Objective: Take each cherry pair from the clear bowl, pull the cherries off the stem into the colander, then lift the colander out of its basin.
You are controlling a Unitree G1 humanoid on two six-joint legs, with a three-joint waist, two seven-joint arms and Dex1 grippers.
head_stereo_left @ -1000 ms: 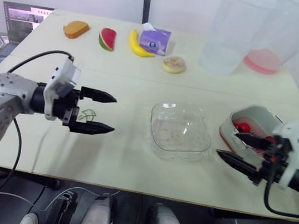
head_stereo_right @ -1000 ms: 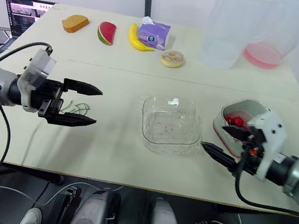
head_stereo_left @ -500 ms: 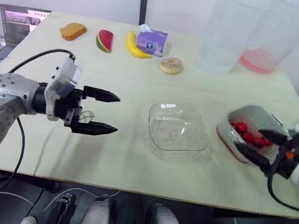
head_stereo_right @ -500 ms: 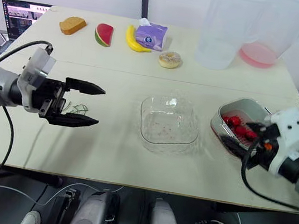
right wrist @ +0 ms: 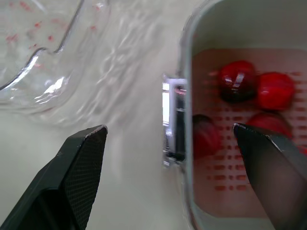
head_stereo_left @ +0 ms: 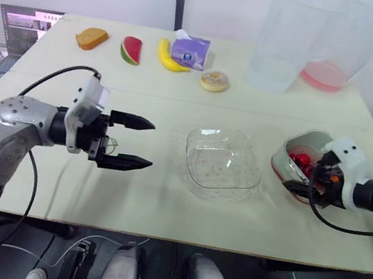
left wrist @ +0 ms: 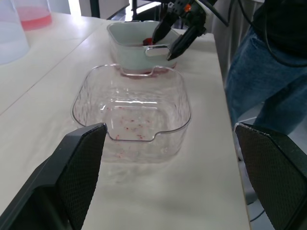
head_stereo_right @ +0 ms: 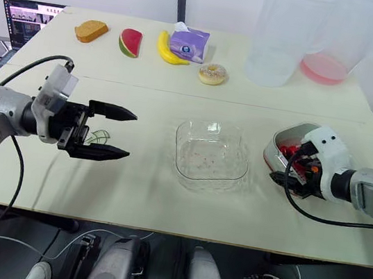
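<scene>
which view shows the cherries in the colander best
The right wrist view: the cherries lie close up on the pink colander floor, individually visible. The eye views show a small red patch inside the basin; the left wrist view shows a red sliver over the basin wall.

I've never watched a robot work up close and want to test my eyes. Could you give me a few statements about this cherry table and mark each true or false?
1. The red cherries lie in the pink colander inside the pale basin. True.
2. The left pincer is shut on a cherry. False: it is open and holds nothing.
3. The clear plastic bowl holds no cherries. True.
4. The right pincer hovers over the banana. False: it is open at the basin's rim, one finger on each side of the metal handle.
</scene>
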